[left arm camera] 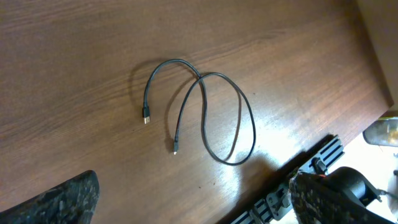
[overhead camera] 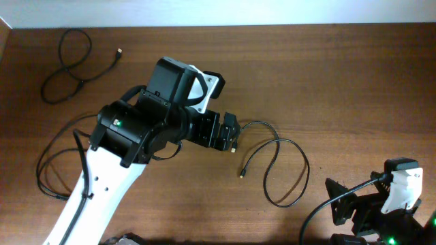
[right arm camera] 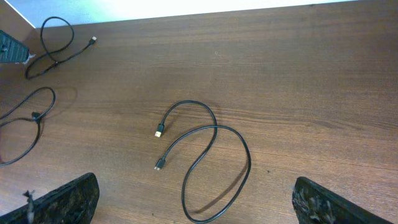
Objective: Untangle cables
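Observation:
Three thin black cables lie apart on the wooden table. One point(overhead camera: 278, 140) lies in an open loop at centre right, both plug ends free. It also shows in the left wrist view point(left arm camera: 200, 78) and in the right wrist view point(right arm camera: 216, 127). A second cable point(overhead camera: 80, 82) lies looped at the far left corner, also in the right wrist view point(right arm camera: 55, 61). A third point(overhead camera: 39, 167) curves at the left, partly under my left arm. My left gripper point(overhead camera: 228, 133) hovers beside the centre cable's left end, open and empty point(left arm camera: 193, 202). My right gripper point(overhead camera: 347, 207) is open and empty point(right arm camera: 196, 199) at the front right.
The table's far edge meets a white wall point(overhead camera: 272, 10). My left arm's white link point(overhead camera: 95, 190) crosses the front left. The right arm's base and a slotted rail point(left arm camera: 323, 155) sit at the table's front right edge.

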You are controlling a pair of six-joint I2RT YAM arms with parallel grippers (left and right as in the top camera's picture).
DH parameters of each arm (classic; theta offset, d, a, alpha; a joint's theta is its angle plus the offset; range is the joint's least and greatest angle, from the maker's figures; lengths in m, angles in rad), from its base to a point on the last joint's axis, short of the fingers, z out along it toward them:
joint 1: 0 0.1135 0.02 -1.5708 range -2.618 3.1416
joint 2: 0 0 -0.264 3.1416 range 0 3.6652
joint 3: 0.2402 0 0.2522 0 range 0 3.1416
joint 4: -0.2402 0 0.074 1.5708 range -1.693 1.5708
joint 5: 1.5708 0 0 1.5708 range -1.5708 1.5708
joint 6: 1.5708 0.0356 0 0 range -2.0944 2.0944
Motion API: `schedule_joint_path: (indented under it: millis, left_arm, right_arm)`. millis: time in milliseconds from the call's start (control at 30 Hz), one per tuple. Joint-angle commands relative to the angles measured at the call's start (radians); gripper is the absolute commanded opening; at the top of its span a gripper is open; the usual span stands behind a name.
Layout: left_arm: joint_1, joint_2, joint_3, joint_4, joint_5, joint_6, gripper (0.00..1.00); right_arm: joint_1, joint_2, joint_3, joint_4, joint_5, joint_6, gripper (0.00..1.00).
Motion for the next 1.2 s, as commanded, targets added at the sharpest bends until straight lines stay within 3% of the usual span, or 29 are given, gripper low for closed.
schedule_joint_path:
  millis: [0,600,767,900,1033,1167]
  left_arm:
    - [-0.009,-0.014,0.002,-0.004,-0.007,0.02,0.99]
    - [-0.009,0.011,-0.089,0.072,-0.005,0.019,0.99]
    - [-0.009,0.206,-0.089,0.079,-0.006,-0.194,0.99]
    - [-0.036,0.374,-0.089,0.079,-0.003,-0.43,0.99]
    - [-0.132,0.451,-0.089,0.161,-0.003,-0.484,0.99]
    - [-0.274,0.512,-0.089,0.286,-0.146,-0.484,0.99]
  right_arm:
    - [-0.008,-0.002,0.002,0.001,0.009,0.0,0.98]
    - [-0.008,-0.002,0.002,0.001,0.009,0.0,0.99]
    - [-0.008,-0.002,0.002,0.001,0.009,0.0,0.99]
    - [-0.008,-0.002,0.002,0.001,0.009,0.0,0.98]
    - [-0.008,-0.002,0.002,0.001,0.009,0.0,0.99]
    - [-0.008,-0.002,0.002,0.001,0.009,0.0,0.98]
